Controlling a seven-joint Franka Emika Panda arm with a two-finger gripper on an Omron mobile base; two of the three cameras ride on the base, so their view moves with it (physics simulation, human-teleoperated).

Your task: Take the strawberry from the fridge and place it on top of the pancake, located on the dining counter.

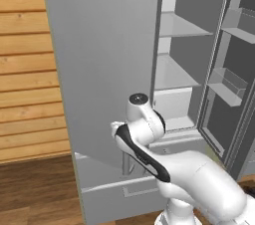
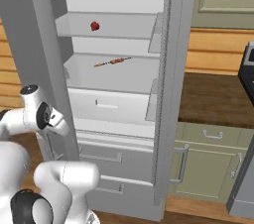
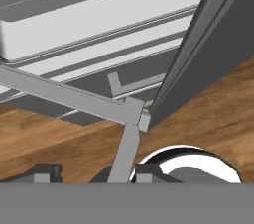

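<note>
Resting on an upper fridge (image 2: 119, 99) shelf, strawberry (image 2: 95, 26) well above slightly parted fingers (image 3: 47, 172).

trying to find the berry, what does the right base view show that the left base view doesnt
Right base view alone: the strawberry on an upper fridge shelf, a thin skewer on the shelf below, and a wooden counter over green cabinets to the right. Both: the door bins inside the open right door, a plank wall, the open fridge with its white shelves and bottom drawers, plus the white arm.
</note>
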